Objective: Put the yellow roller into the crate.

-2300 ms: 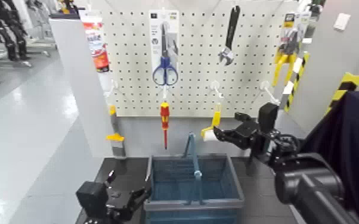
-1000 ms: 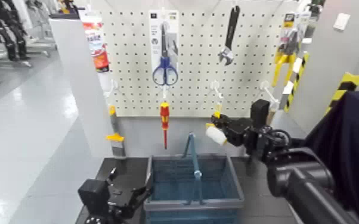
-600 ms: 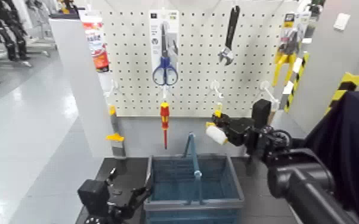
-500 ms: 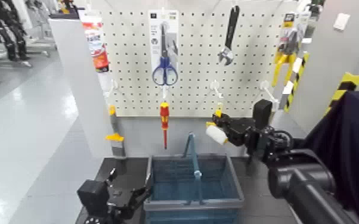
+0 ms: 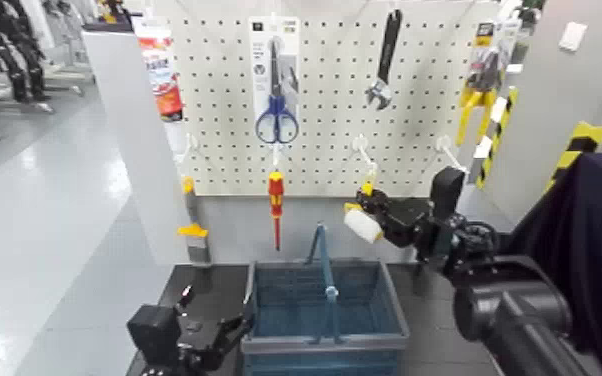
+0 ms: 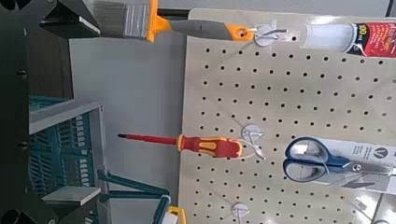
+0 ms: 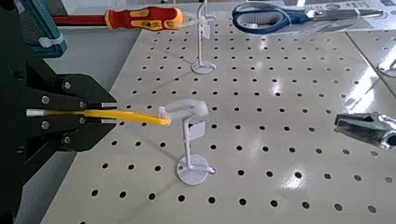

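Yellow roller (image 5: pixel 362 216) is clamped in the right gripper (image 5: pixel 377 213), still on its pegboard hook (image 7: pixel 191 132), held above the crate (image 5: pixel 325 310) and over its far right corner. Remaining: lift it off, lower it inside and release. Left gripper (image 5: pixel 227 330) idles beside the crate's left wall, fingers apart.

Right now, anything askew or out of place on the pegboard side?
Only the yellow roller: it's still on its white hook, clamped in the right gripper in front of the pegboard, above the crate. Scissors, screwdriver and wrench hang straight. Left gripper idles beside the crate.
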Robot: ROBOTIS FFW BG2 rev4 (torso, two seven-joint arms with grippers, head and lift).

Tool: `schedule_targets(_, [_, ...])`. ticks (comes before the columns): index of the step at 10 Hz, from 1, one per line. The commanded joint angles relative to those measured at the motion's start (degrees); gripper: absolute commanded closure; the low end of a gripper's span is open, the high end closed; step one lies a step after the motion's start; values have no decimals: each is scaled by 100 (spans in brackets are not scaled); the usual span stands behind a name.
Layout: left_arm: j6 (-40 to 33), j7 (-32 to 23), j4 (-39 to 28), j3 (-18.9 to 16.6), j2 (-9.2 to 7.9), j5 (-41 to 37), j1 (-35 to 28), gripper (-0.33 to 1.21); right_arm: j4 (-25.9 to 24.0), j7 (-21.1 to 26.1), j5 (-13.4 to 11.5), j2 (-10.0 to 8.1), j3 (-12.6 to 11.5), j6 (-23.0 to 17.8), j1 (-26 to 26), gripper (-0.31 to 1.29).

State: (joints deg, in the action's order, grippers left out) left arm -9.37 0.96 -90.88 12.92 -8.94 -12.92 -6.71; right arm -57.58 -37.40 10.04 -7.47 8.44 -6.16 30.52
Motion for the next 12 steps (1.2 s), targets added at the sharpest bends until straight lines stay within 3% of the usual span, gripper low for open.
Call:
schedule_targets(1, [14, 0, -9, -18, 6, 9, -32, 11, -570, -13, 33, -18, -62, 203, -283, 121])
schedule_targets(3, [23, 0, -18, -35, 15, 9, -41, 11, -1212, 14, 33, -53, -150, 519, -538, 121])
schedule_targets(6, [49, 0, -18, -53, 33, 9, -50, 11, -2574, 198, 51, -79, -396, 1433, -1197, 121])
schedule_targets(8, [67, 0, -27, -53, 33, 9, -58, 11, -3330, 330, 139, 0, -580, 2066, -1611, 121])
schedule_targets(10, [67, 0, -27, -44, 33, 9, -50, 11, -3576, 356, 455, 26, -642, 2259, -1901, 121])
schedule_targets(12, [58, 0, -27, -44, 33, 9, -41, 11, -3436, 436, 807, 53, -703, 2251, -2164, 121])
